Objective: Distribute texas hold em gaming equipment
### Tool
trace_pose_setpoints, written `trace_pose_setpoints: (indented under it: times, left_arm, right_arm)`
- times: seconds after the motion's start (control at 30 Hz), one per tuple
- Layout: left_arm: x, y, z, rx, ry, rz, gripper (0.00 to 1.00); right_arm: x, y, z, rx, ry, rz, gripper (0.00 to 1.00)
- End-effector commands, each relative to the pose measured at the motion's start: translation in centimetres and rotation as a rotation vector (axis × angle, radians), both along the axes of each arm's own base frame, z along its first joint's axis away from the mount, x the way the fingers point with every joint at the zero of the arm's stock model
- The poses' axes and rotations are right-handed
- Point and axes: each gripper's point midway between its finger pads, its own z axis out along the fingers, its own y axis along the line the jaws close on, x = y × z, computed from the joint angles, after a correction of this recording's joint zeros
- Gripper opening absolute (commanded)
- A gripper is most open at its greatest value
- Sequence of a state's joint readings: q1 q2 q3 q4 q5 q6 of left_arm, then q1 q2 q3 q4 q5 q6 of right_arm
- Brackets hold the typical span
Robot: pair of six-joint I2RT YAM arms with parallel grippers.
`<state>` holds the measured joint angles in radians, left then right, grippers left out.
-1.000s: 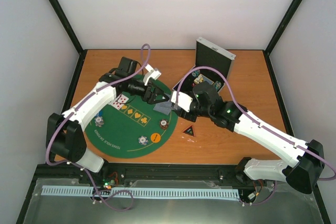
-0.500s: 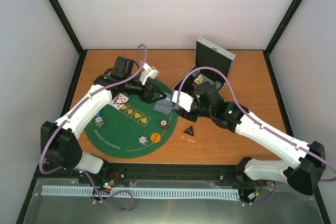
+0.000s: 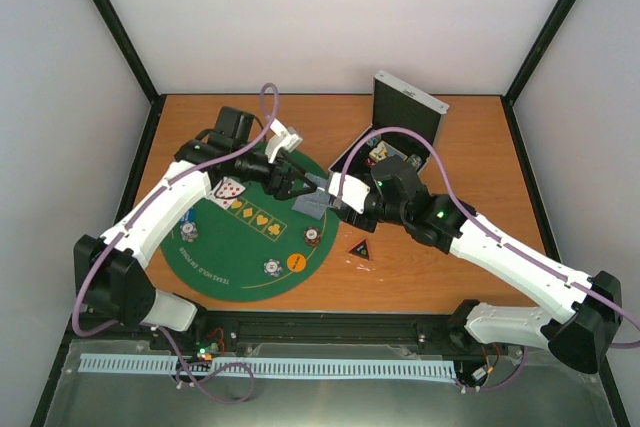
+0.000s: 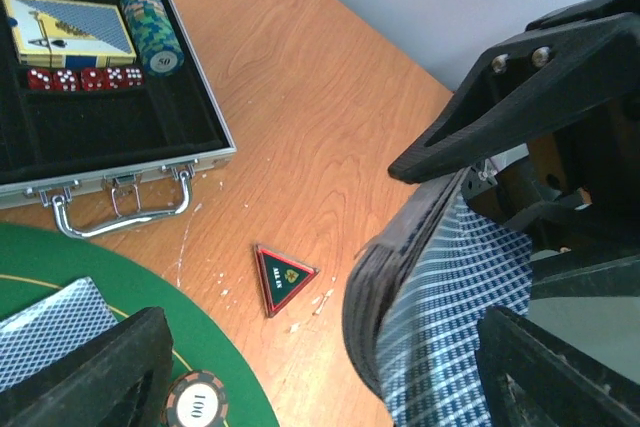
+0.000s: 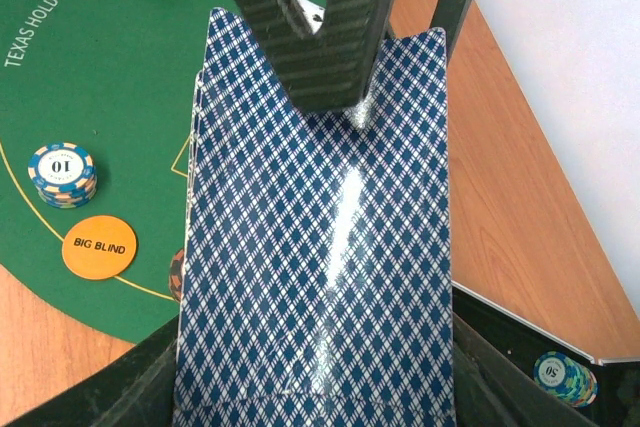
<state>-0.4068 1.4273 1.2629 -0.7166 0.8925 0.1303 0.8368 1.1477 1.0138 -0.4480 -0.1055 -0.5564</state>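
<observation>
My right gripper (image 3: 332,197) is part open around a deck of blue-diamond-backed playing cards (image 5: 320,247) and holds it over the right edge of the green mat (image 3: 240,247). My left gripper (image 3: 292,182) is open at the deck's far end. One of its fingers (image 5: 335,57) rests on the top card. In the left wrist view the deck (image 4: 440,317) lies between the spread jaws. The black triangular marker (image 3: 362,249) lies on the wood. Chips (image 3: 272,267), an orange disc (image 3: 297,262), a 100 chip (image 3: 315,237) and face-up cards (image 3: 230,192) lie on the mat.
The open silver case (image 3: 400,137) stands at the back with its lid up. It holds a card box (image 4: 70,32), red dice (image 4: 85,79) and a chip stack (image 4: 155,27). A face-down card (image 4: 50,332) lies on the mat.
The left arm's elbow and shoulder have swung left while its gripper stays at the deck's far end. The right gripper with the deck has stayed in place.
</observation>
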Motion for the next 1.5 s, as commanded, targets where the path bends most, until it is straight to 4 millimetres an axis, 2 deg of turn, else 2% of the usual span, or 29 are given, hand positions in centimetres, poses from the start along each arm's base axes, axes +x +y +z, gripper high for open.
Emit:
trace_pose_setpoints:
  times: [0.0,0.13,0.27,0.4,0.53,0.63,0.97,1.1,1.23,1.3,1.4,1.47]
  left_arm:
    - [-0.6,-0.1,3.0,-0.036,-0.072,-0.030,0.80]
    - [-0.8,-0.2,3.2,-0.046,-0.067,-0.040,0.58]
    - [-1.6,-0.5,2.9,-0.076,-0.031,-0.081,0.50]
    - [-1.9,-0.5,3.0,-0.088,-0.023,-0.095,0.30]
    - [-2.9,-0.6,3.4,-0.119,-0.006,-0.136,0.17]
    - [-3.2,-0.5,3.7,-0.117,-0.016,-0.152,0.02]
    - [-4.1,0.3,7.7,-0.102,-0.157,-0.186,0.01]
    - [-2.7,1.6,10.0,-0.093,-0.231,-0.119,0.01]
    - [0.1,4.9,12.7,-0.088,-0.338,0.008,0.01]
    - [1.7,6.7,13.0,-0.058,-0.395,0.080,0.01]
    - [4.9,10.5,11.7,0.040,-0.458,0.210,0.01]
    - [7.2,13.1,9.7,0.122,-0.485,0.291,0.01]
  right_arm:
    - [-0.2,0.3,1.5,0.046,-0.030,0.002,0.52]
    - [-0.2,0.3,1.5,0.046,-0.031,0.002,0.52]
    - [-0.1,0.3,1.6,0.046,-0.034,0.003,0.52]
    - [-0.1,0.3,1.5,0.043,-0.032,0.002,0.52]
    - [0.0,0.3,1.5,0.043,-0.031,0.000,0.52]
    - [-0.1,0.2,1.4,0.041,-0.032,0.000,0.52]
    - [0.0,-0.1,0.6,0.024,-0.031,-0.011,0.52]
    - [0.0,-0.2,0.3,0.019,-0.031,-0.015,0.52]
    - [-0.1,-0.2,0.2,0.021,-0.026,-0.012,0.53]
    - [-0.2,-0.2,0.2,0.021,-0.025,-0.010,0.52]
    - [-0.2,-0.2,0.3,0.022,-0.024,-0.007,0.52]
    - [-0.3,-0.3,0.5,0.023,-0.029,-0.007,0.52]
